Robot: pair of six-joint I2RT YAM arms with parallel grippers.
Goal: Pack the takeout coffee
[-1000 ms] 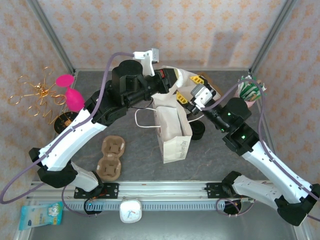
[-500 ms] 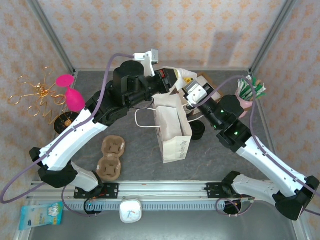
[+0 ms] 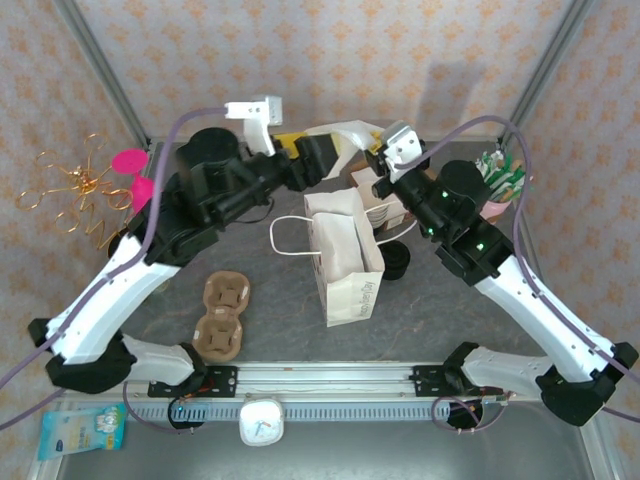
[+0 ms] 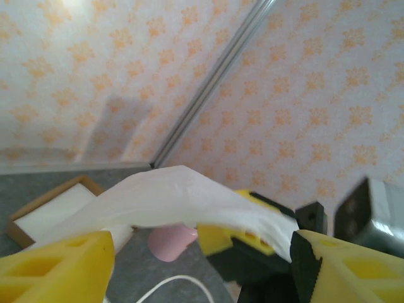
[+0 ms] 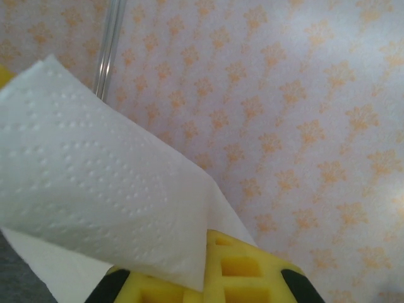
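The paper bag [image 3: 350, 290] stands open below both claws, with the takeout coffee [image 3: 397, 262] beside it. The raised right claw [image 5: 240, 268] pinches a napkin [image 3: 345, 133]; the left claw [image 3: 322, 158] gapes.

Black-lidded coffee cup [image 3: 397, 262] upright, just beside paper bag [image 3: 345, 265]

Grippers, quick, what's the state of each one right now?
Left gripper: open, fingers wide apart, the white embossed paper napkin spans the gap.
Right gripper: shut on the napkin.
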